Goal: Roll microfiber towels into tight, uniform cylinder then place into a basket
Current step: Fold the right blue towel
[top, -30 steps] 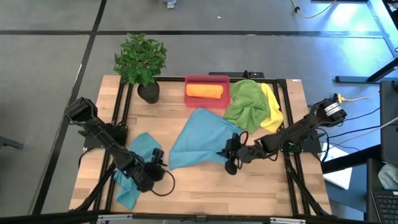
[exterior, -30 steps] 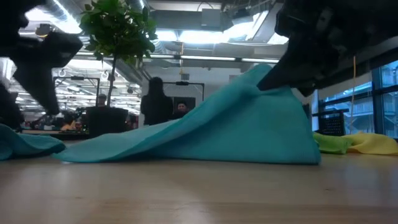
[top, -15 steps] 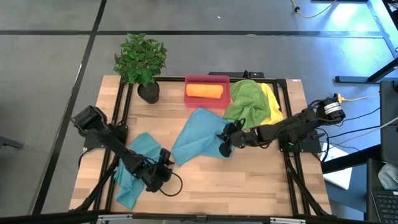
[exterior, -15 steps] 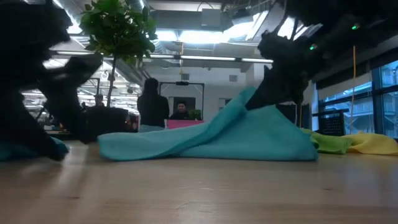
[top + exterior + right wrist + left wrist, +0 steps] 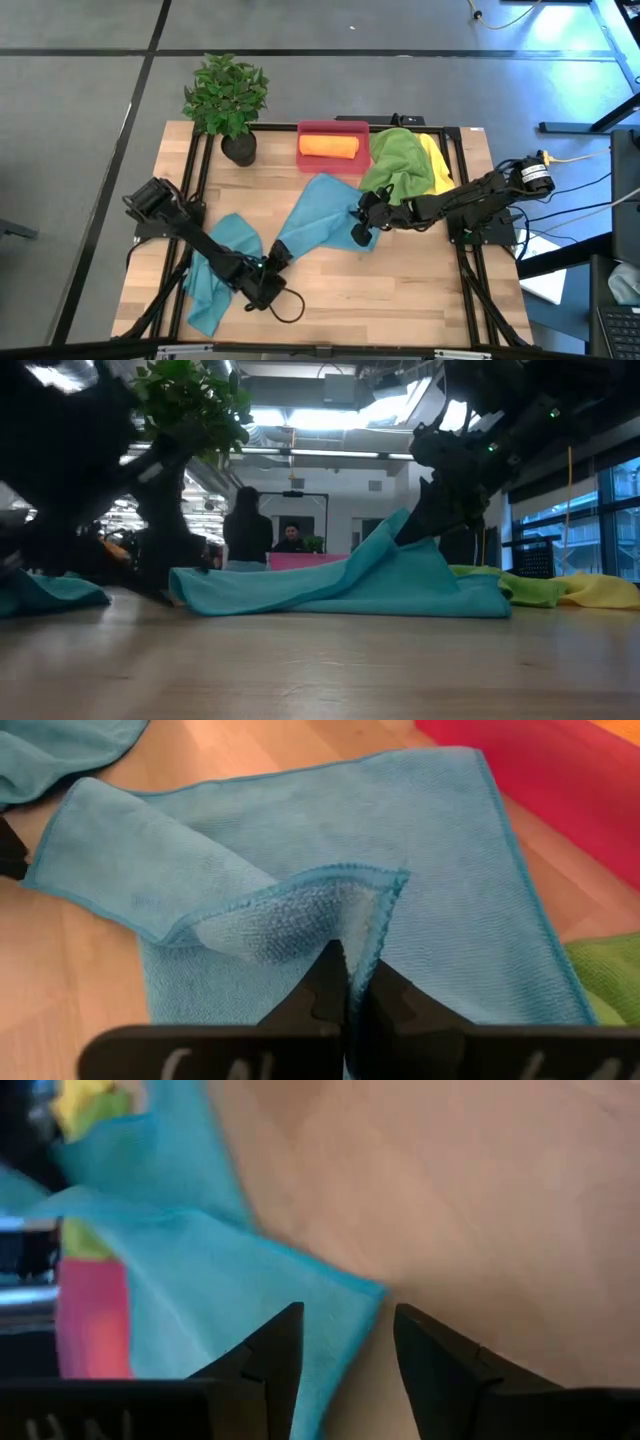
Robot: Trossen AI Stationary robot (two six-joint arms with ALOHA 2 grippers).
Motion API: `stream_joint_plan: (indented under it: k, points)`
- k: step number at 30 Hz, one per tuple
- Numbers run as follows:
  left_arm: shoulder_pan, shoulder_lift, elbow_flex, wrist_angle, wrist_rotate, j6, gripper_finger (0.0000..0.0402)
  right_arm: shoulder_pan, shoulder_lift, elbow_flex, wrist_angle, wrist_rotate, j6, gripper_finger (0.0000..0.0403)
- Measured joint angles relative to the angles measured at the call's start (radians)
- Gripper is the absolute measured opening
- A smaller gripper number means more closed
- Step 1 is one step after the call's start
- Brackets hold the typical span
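The teal towel point(image 5: 320, 215) at mid-table is being spread for rolling, one corner pinched and lifted by the closed right gripper point(image 5: 360, 222). The near corner is approached by the left gripper point(image 5: 270, 262), fingers apart and holding nothing. That corner probably needs gripping next, so the towel can be flattened; one orange roll point(image 5: 328, 147) already lies in the basket point(image 5: 333, 126).

Overhead, table-level and two close wrist cameras, sharing the teal towel point(image 5: 318, 215).
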Motion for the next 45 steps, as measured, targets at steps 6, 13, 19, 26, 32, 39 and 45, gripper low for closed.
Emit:
stream_joint_plan:
  k: [6,13,19,26,32,39,45]
  points:
    - [0.028,0.035,0.004,-0.001,0.03,0.035,0.0145,-0.007,0.0,0.0,-0.004,-0.001,-0.003,0.0008]
    - [0.059,0.037,0.003,-0.001,0.05,0.029,0.0127,-0.007,0.0,0.0,-0.004,-0.001,-0.016,0.0008]
    - [0.079,0.037,0.001,-0.006,0.069,-0.029,0.0035,-0.007,0.0,0.0,-0.003,-0.001,-0.028,0.0008]
    - [0.098,0.032,0.007,-0.013,0.106,-0.123,0.0002,-0.007,0.0,0.001,0.01,-0.006,-0.075,0.0044]
    - [0.098,0.002,0.007,-0.012,0.106,-0.136,0.0001,-0.007,0.0,0.001,0.017,-0.046,-0.082,0.0129]
    - [0.097,-0.003,0.008,-0.01,0.108,-0.179,0.0,-0.007,0.001,0.001,0.094,-0.157,-0.213,0.0161]
    - [0.097,-0.004,0.009,-0.01,0.109,-0.186,0.0,-0.006,0.001,0.001,0.179,-0.221,-0.347,0.0125]
